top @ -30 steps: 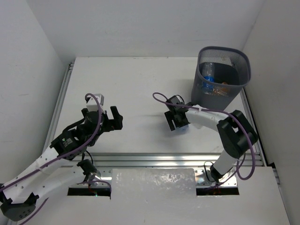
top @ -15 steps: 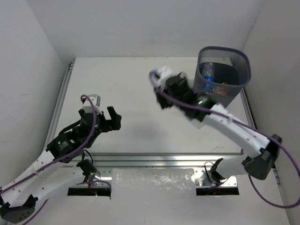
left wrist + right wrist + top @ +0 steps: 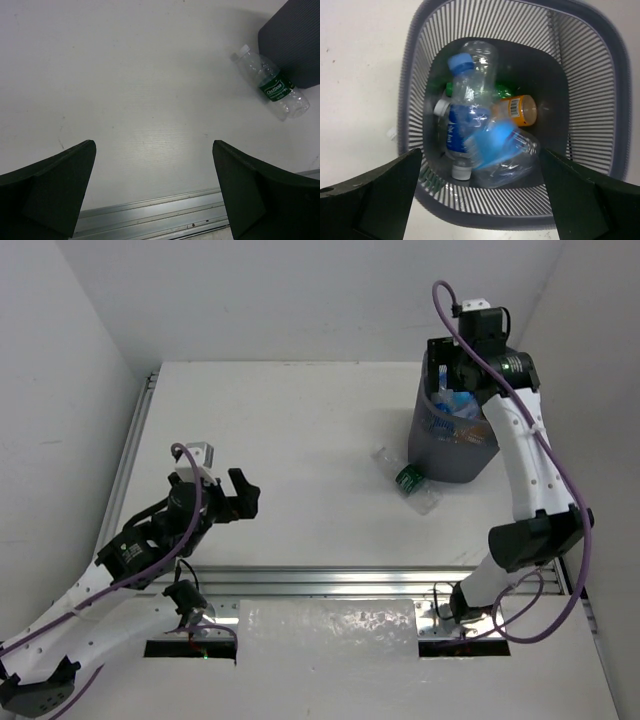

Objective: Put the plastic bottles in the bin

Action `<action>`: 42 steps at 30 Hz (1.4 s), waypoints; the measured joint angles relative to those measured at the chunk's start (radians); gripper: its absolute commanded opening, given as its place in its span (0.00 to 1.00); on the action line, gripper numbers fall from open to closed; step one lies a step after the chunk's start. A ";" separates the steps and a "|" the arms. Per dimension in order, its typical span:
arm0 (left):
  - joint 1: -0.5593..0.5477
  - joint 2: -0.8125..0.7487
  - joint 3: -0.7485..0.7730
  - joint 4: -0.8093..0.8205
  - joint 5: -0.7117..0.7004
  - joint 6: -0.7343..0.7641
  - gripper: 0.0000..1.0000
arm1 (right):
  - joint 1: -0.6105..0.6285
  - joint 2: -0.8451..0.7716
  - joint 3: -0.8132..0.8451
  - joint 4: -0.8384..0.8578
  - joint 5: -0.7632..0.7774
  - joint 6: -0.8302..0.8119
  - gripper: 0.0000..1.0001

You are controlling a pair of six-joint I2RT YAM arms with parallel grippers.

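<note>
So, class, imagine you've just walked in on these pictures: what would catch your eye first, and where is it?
The dark mesh bin at the far right of the table, with the right gripper open directly above it and a jumble of bottles inside, among them a blurred blue-labelled bottle. Next, the lone green-labelled bottle lying on its side on the table beside the bin's base.

A blue-labelled bottle [image 3: 497, 145] in the bin [image 3: 580, 75] is smeared with blur; the green bottle [image 3: 504, 92] beneath shows only slivers.
</note>
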 measured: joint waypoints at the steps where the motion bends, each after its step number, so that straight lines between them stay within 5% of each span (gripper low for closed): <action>1: 0.000 0.002 -0.002 0.005 0.004 0.002 1.00 | 0.003 0.020 0.020 -0.016 0.000 0.000 0.99; 5: 0.000 0.022 -0.005 0.012 0.017 0.014 1.00 | 0.167 -0.031 -0.027 0.026 0.053 -0.056 0.99; 11: 0.000 0.025 -0.006 0.013 0.025 0.017 1.00 | 0.589 -0.288 -0.412 0.186 0.049 -0.140 0.99; 16: 0.000 0.018 -0.013 0.014 0.026 0.018 1.00 | 0.563 -0.187 -0.662 0.267 0.178 -0.137 0.99; 21: 0.000 0.006 -0.013 0.019 0.026 0.018 1.00 | 0.445 0.097 -0.684 0.307 0.225 -0.101 0.98; 29: 0.000 -0.003 -0.013 0.019 0.033 0.019 1.00 | 0.371 0.283 -0.721 0.423 0.269 -0.117 0.92; 36: 0.000 -0.005 -0.013 0.021 0.042 0.022 1.00 | 0.374 0.333 -0.723 0.450 0.220 -0.115 0.30; 42: 0.000 0.005 -0.013 0.029 0.048 0.025 1.00 | 0.478 0.094 -0.794 0.486 -0.077 -0.136 0.26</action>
